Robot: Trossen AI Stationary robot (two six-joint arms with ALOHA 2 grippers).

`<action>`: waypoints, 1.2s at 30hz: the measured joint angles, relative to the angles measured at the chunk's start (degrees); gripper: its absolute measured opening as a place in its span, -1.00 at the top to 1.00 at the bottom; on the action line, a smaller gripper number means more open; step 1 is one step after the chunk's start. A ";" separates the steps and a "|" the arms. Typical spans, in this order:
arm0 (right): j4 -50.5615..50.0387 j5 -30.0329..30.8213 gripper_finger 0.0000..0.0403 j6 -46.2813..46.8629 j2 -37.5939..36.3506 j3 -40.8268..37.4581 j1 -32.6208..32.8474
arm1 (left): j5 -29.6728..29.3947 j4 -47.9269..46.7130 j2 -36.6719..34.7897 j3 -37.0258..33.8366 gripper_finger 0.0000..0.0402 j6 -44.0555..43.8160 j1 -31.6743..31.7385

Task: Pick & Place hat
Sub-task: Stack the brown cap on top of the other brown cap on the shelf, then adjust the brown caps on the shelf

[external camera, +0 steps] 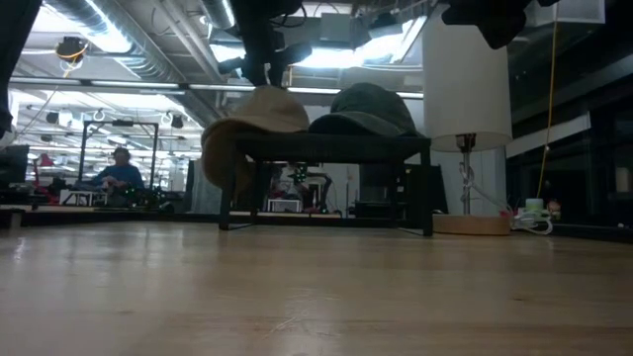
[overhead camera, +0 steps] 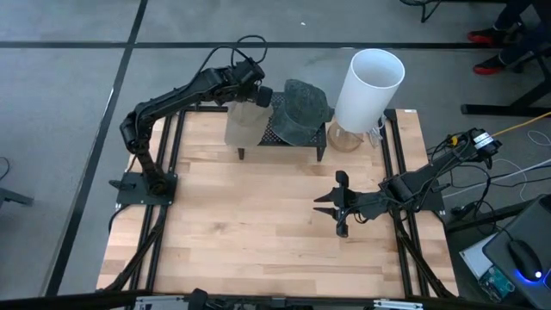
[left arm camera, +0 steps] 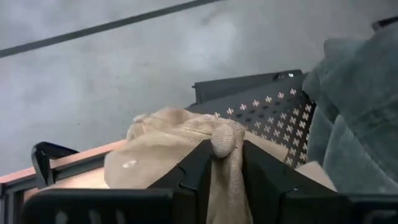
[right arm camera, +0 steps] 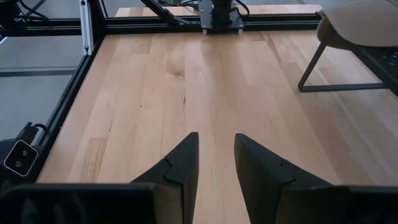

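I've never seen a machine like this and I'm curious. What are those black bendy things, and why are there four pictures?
Those are two robot arms at a wooden table. Each ends in a claw with two fingers.

The four pictures show one moment from four cameras. One looks straight down from above. One sits low, at table height. The other two ride on the arms' wrists, just behind the claws.

At the far end of the table stands a small black rack. A tan hat and a dark green hat lie on it. Beside it is a lamp with a big white shade.

The left claw is pinching a fold of the tan hat. The right claw waits open above the bare table, holding nothing.
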 joint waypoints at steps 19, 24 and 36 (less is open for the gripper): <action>0.02 0.07 0.49 -0.25 0.00 0.00 0.00 | -1.81 0.67 -4.27 5.44 0.15 11.29 -0.39; 0.01 0.04 0.49 -0.25 0.00 0.00 -0.01 | -1.64 -0.67 -9.36 5.49 0.15 15.19 -3.29; -0.14 0.04 0.49 -0.20 0.00 0.00 0.00 | -16.39 -15.24 -22.82 -6.92 0.15 7.73 -30.69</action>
